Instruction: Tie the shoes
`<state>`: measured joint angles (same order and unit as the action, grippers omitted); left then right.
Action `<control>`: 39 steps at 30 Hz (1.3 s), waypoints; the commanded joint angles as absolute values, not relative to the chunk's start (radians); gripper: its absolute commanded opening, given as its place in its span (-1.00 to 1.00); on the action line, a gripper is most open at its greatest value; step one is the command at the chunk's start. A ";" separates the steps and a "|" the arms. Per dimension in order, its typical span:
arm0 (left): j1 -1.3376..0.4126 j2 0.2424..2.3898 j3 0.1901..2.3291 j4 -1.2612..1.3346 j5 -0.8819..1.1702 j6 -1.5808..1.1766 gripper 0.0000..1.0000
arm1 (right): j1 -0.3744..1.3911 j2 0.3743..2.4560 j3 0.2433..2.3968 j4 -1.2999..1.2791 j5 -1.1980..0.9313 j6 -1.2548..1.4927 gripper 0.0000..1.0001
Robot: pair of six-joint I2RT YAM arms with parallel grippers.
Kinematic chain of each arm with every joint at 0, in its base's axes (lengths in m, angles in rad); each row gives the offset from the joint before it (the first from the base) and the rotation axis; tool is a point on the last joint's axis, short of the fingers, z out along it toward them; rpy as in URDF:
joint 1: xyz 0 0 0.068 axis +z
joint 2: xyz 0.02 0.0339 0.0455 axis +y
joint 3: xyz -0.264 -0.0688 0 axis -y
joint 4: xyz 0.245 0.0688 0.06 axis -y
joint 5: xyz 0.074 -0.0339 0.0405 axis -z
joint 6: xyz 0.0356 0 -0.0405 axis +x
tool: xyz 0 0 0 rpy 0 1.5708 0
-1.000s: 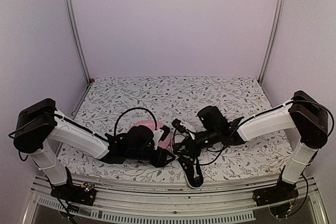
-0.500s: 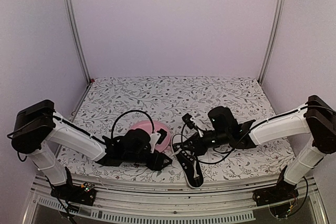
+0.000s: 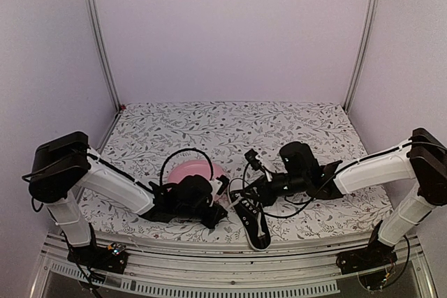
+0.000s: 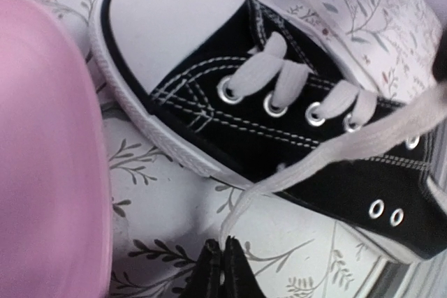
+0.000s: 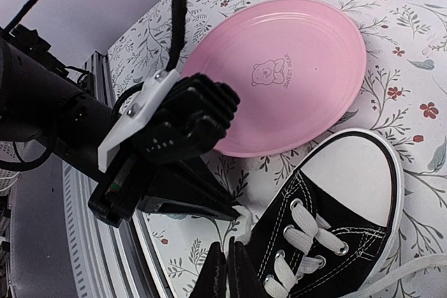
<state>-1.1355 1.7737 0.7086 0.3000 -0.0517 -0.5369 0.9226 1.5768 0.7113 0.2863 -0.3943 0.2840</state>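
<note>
The black shoe (image 3: 255, 229) with white toe cap and white laces lies near the table's front edge, toe towards the pink plate. In the left wrist view the shoe (image 4: 293, 148) fills the middle. A white lace (image 4: 349, 137) runs taut across its side, down to my left gripper (image 4: 223, 248), which is shut on the lace's end just above the cloth. My right gripper (image 5: 225, 252) is shut too, and the same lace (image 5: 242, 227) leads into its tips. It hovers beside the shoe (image 5: 349, 200), close to the left fingers (image 5: 195, 197). From above, both grippers (image 3: 225, 214) (image 3: 242, 199) meet at the shoe's toe end.
A pink plate (image 3: 192, 170) (image 5: 293, 68) lies just left of the shoe, close to the left gripper (image 4: 42, 172). The metal rail of the table's front edge (image 5: 91, 242) runs close to the left arm. Black cables loop above both wrists.
My left gripper has come down towards the cloth and gone from open to shut on the lace end. The right arm has drifted slightly right, still shut.
</note>
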 commanded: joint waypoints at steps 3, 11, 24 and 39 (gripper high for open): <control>-1.161 1.776 0.721 0.247 -0.201 -0.563 -1.00 | 0.918 1.519 0.676 0.344 -0.388 0.316 -0.94; -1.149 1.561 0.725 0.281 -0.324 -0.534 -1.00 | 0.918 1.521 0.634 0.350 -0.464 0.341 -0.61; -1.040 1.549 0.798 0.354 -0.120 -0.388 -1.00 | 0.856 1.430 0.767 0.184 -0.398 0.314 0.52; -1.022 1.563 0.822 0.357 -0.077 -0.352 -1.00 | 0.855 1.655 1.009 0.109 -0.488 0.226 -0.28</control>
